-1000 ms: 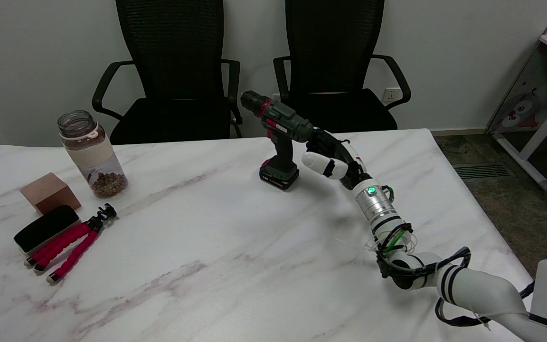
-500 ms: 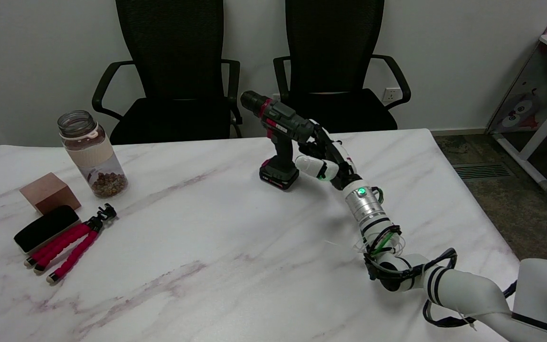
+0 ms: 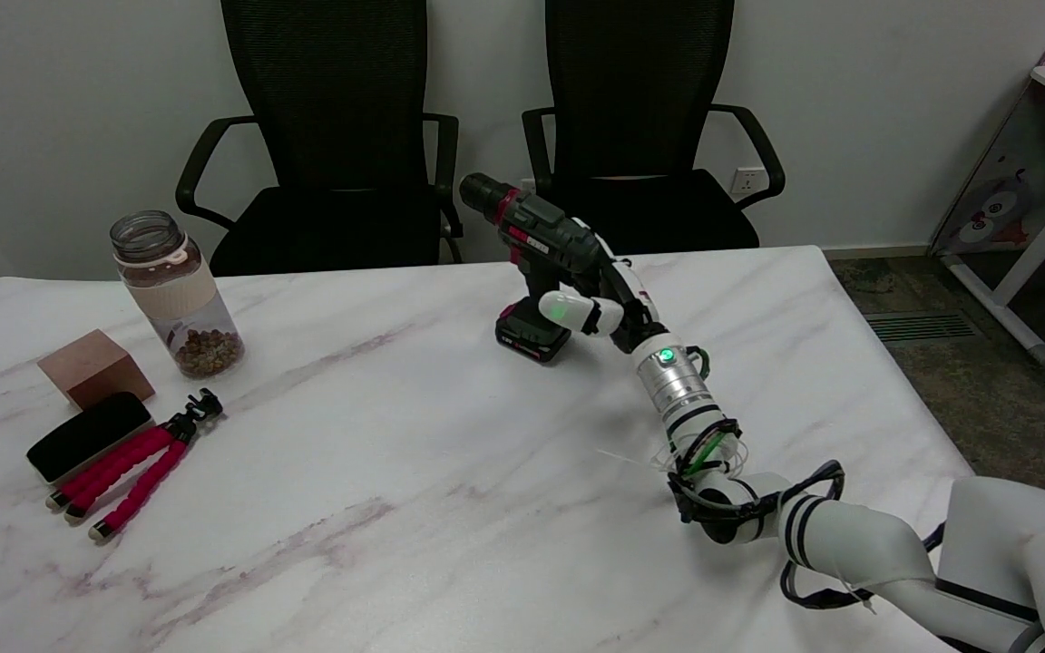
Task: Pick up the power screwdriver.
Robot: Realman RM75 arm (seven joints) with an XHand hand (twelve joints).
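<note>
The power screwdriver [image 3: 536,263] stands upright on its battery base, and the right hand [image 3: 600,295] is set at its handle, fingers around the grip; whether they are clamped cannot be told. A loose hold could tip the top-heavy tool. Under the fingers lies the marble table [image 3: 377,472]; beyond them, two black chairs [image 3: 640,118].

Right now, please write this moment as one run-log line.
phase: reaching to grasp | right hand: at the handle of the power screwdriver, grip not confirmed | power screwdriver: upright on marble table, not lifted
</note>
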